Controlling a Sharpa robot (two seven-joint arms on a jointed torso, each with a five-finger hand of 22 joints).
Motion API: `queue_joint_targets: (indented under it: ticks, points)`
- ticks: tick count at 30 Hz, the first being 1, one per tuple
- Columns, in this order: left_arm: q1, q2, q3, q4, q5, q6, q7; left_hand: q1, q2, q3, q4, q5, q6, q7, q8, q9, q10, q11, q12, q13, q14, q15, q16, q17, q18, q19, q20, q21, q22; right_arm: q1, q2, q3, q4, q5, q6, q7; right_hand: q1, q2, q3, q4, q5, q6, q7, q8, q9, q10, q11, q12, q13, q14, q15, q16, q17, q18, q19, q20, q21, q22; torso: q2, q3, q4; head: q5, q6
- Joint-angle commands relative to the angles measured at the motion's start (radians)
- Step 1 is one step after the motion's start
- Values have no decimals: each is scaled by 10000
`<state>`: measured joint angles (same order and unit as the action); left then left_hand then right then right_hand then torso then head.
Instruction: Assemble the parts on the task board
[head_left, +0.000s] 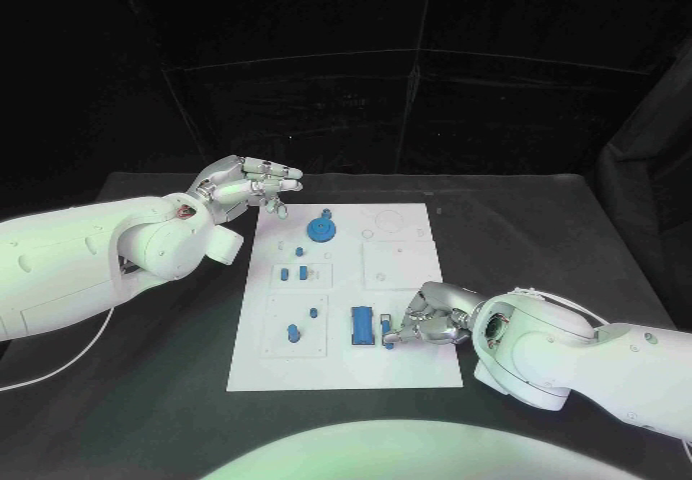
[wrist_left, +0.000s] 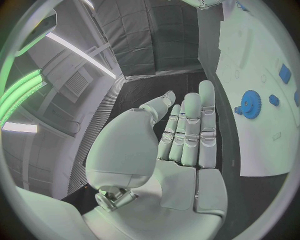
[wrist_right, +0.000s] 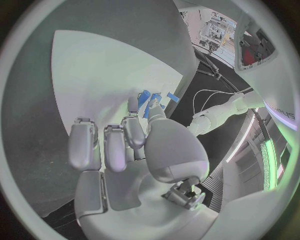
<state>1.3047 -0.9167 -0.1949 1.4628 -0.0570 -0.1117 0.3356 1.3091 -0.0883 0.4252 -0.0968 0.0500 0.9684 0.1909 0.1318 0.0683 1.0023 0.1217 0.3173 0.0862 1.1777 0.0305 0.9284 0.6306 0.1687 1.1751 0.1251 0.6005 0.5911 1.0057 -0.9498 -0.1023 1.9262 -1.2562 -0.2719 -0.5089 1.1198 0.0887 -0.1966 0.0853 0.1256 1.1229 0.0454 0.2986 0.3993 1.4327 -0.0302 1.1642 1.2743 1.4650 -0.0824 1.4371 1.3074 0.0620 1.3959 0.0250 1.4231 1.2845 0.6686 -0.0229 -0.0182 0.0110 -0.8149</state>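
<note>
The right robot hand (head_left: 427, 318) hovers over the near part of the task board (head_left: 418, 372), shut, with a small blue part (head_left: 388, 337) below its fingertips, just beside a blue block (head_left: 362, 326). Farther off, the left robot hand (head_left: 245, 186) hovers spread and empty over the bench (head_left: 159, 200), a blue gear (head_left: 322, 232) near its fingertips.

Board (head_left: 411, 300) at table (head_left: 577, 230) centre. Gear (head_left: 322, 232) on board's far left part; small pieces (head_left: 296, 272) nearer, block (head_left: 362, 326) near front edge. Left hand (head_left: 248, 187) beyond board's far left corner. Right hand (head_left: 430, 316) over board's near right, just beside block.
</note>
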Motion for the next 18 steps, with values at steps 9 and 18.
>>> queue_joint_targets:
  ticks: [9, 18]
  points:
    - [16, -5, 4, -6, 31, 66, -13, -9, 70, -27, -46, -5, -19, 17, 53, -8, -55, -11, 64, -13, -81, 3, -3, -15, 140, -33, 15, -38, -11, 6, -65, 0, 142, 215, 499, 412, 155, -101, -233, -67, -49, -68, 8, 82, 28, -2, 48, -12, 30, 707, -28, -16, 883, 12, 0, 49, -17, 15, -1, 0, -11, 30, -33]
    - [16, -6, 4, -5, 31, 77, -10, -9, 70, -27, -46, -5, -19, 17, 53, -8, -55, -11, 64, -13, -81, 3, -3, -15, 140, -33, 15, -38, -11, 7, -135, 0, 117, 256, 815, 394, 378, -95, -283, -190, -45, -73, 6, 97, 44, -7, 44, -21, 35, 706, -29, -16, 885, 12, -2, 47, -21, 17, -6, -6, -1, 11, -17]
